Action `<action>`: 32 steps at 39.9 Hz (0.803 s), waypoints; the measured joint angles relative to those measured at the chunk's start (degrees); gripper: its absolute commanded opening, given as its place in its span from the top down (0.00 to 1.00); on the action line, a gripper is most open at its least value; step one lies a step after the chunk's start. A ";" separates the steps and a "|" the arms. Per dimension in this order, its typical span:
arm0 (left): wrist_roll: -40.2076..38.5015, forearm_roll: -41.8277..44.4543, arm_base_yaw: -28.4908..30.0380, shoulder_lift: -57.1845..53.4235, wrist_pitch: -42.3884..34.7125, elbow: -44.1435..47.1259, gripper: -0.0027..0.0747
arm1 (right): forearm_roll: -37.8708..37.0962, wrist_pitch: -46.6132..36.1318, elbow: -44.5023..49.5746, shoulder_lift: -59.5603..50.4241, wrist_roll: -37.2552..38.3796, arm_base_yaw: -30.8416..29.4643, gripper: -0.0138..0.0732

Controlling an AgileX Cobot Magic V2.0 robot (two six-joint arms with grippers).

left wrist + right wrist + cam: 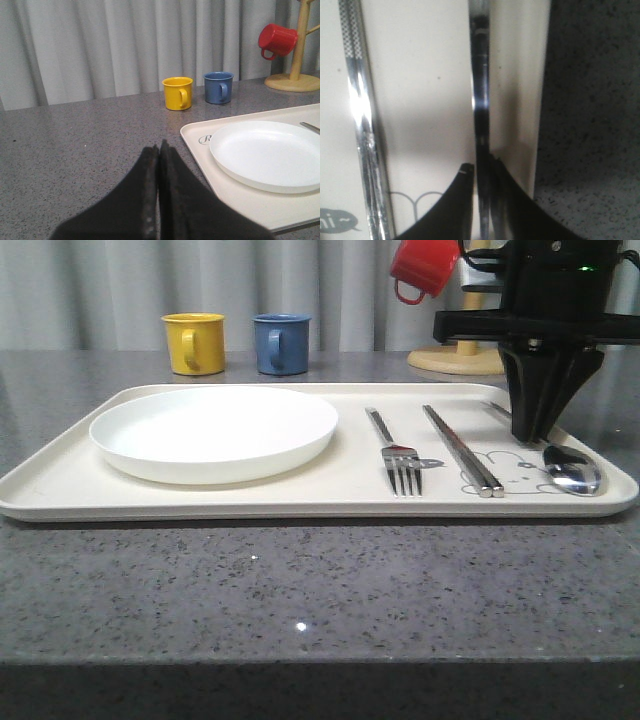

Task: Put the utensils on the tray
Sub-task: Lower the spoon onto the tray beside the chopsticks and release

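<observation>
The cream tray (60,480) lies on the grey counter. On its right half, side by side, lie the silver fork (395,455), the pair of chopsticks (460,448) and the spoon (572,475), whose bowl rests on the tray. My right gripper (530,435) points down over the spoon's handle. In the right wrist view the handle (481,75) runs between the fingers of the right gripper (482,167); one finger touches it and a thin gap shows at the other. The chopsticks (357,100) lie alongside on the tray (420,75). My left gripper (159,147) is shut and empty, over the counter beside the tray (200,150).
A round white plate (213,430) fills the tray's left half. Behind the tray stand a yellow mug (193,342) and a blue mug (281,343). A red mug (422,267) hangs on a wooden rack (455,360) at the back right. The spoon lies close to the tray's right rim.
</observation>
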 measured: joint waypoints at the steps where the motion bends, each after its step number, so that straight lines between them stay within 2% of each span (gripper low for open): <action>1: 0.00 0.00 0.00 0.00 0.00 0.00 0.99 | 0.00 -0.10 0.00 0.00 0.00 0.00 0.65; 13: 0.00 0.00 0.00 0.00 0.00 0.00 0.99 | 0.00 -0.16 -0.99 -0.51 0.00 0.00 0.64; 23: 0.00 0.00 0.00 0.00 0.00 0.00 0.99 | 0.00 -0.16 -5.23 -7.10 -1.86 0.00 0.66; 32: 0.00 0.00 0.00 0.00 0.00 0.00 0.99 | -0.22 0.30 -3.10 -16.84 -6.25 0.00 0.83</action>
